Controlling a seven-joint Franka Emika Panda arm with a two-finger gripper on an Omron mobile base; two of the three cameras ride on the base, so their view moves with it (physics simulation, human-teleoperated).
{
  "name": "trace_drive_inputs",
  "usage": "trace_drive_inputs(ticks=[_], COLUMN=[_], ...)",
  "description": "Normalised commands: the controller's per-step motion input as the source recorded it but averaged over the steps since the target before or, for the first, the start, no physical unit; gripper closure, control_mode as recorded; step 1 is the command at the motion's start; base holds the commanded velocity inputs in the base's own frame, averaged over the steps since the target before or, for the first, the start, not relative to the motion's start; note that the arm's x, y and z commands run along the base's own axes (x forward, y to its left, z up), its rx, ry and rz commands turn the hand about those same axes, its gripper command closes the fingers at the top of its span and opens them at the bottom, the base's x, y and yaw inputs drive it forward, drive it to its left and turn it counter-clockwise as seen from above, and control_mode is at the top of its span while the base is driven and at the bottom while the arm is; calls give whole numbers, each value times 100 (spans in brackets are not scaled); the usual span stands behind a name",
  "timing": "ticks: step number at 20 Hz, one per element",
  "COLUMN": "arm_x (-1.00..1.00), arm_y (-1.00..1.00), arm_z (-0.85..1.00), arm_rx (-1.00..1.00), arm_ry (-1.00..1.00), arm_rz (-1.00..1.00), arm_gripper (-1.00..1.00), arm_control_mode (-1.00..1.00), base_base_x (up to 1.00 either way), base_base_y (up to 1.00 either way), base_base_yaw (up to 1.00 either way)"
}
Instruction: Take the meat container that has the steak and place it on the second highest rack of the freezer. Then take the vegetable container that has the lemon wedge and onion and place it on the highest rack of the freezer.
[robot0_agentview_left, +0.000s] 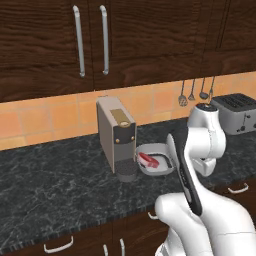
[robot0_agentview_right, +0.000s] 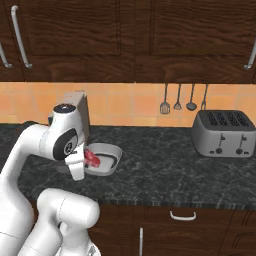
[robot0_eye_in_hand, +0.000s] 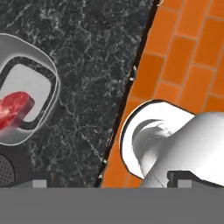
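Note:
The meat container (robot0_agentview_left: 167, 150) is a shallow grey tray on the black marble counter, just right of a coffee machine. The red steak (robot0_agentview_left: 148, 160) lies inside it. From the right base view, the container (robot0_agentview_right: 112, 150) sits right behind my arm's upper joint, the steak (robot0_agentview_right: 92, 158) partly covered by it. In the hand view my gripper (robot0_eye_in_hand: 109, 181) is open, its fingertips (robot0_eye_in_hand: 40, 183) wide apart and empty. The container (robot0_eye_in_hand: 48, 70) with the steak (robot0_eye_in_hand: 13, 109) lies to the left of it, apart from the fingers. The freezer, its racks, the vegetable container, lemon wedge and onion are out of view.
A beige coffee machine (robot0_agentview_left: 117, 137) stands against the container's left side. A silver toaster (robot0_agentview_right: 222, 132) sits at the right of the counter. Utensils (robot0_agentview_right: 182, 102) hang on the orange tiled wall. Dark wooden cabinets (robot0_agentview_left: 125, 35) hang overhead.

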Motion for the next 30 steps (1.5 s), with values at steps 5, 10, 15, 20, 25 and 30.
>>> trace_drive_inputs(ticks=[5, 10, 15, 20, 25, 30], arm_x=[98, 71, 80, 38, 4, 8], arm_y=[0, 0, 0, 0, -10, -10], arm_z=[-48, -66, -44, -43, -51, -54], arm_rx=[3, 2, 1, 0, 0, 0], arm_ry=[7, 15, 7, 0, 0, 0], arm_rz=[-5, 0, -1, -8, -12, -12], arm_gripper=[-100, -100, -100, -100, -100, -100], arm_control_mode=[-100, -100, -100, -100, -100, -100], base_base_x=[0, 0, 0, 0, 0, 0], base_base_y=[0, 0, 0, 0, 0, 0], base_base_yaw=[0, 0, 0, 0, 0, 0])
